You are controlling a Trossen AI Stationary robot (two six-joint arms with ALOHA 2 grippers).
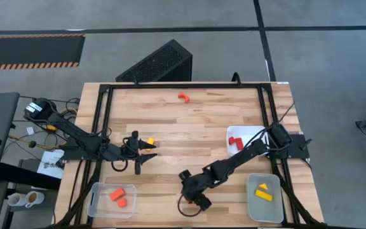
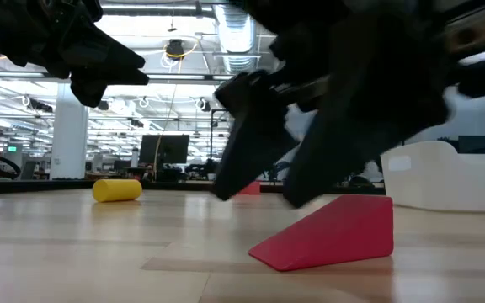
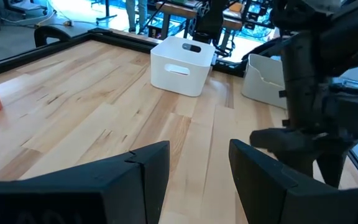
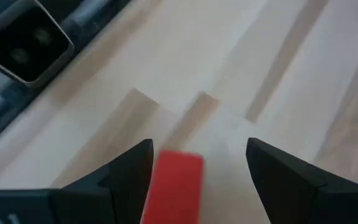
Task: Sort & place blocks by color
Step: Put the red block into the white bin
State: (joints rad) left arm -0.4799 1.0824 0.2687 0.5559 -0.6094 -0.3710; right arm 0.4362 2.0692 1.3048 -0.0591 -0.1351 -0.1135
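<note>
High view first: we read no writing or labels anywhere on the table (image 1: 196, 121). We count three trays. The clear tray (image 1: 100, 198) at the near left holds two orange blocks (image 1: 118, 196); the grey tray (image 1: 264, 197) at the near right holds two yellow blocks (image 1: 263, 192); the white tray (image 1: 250, 137) beside the right arm holds red blocks (image 1: 235, 143), a small cluster we cannot count exactly. One orange arch (image 1: 183, 97) lies alone near the far edge. The left gripper (image 1: 142, 154) sits just beside a yellow block (image 1: 149, 142), its fingers partly spread. The right gripper (image 1: 196, 197) hangs over the near middle of the table.

Low view: we see one red wedge (image 2: 331, 231) lying on the wood under the right gripper, and one yellow cylinder (image 2: 117, 190) farther back.

Left wrist view: its two fingers (image 3: 148, 168) stand apart with nothing between them.

Right wrist view: the fingers (image 4: 132, 165) are spread wide, the red wedge (image 4: 176, 186) lying between them on the table, not pinched.
</note>
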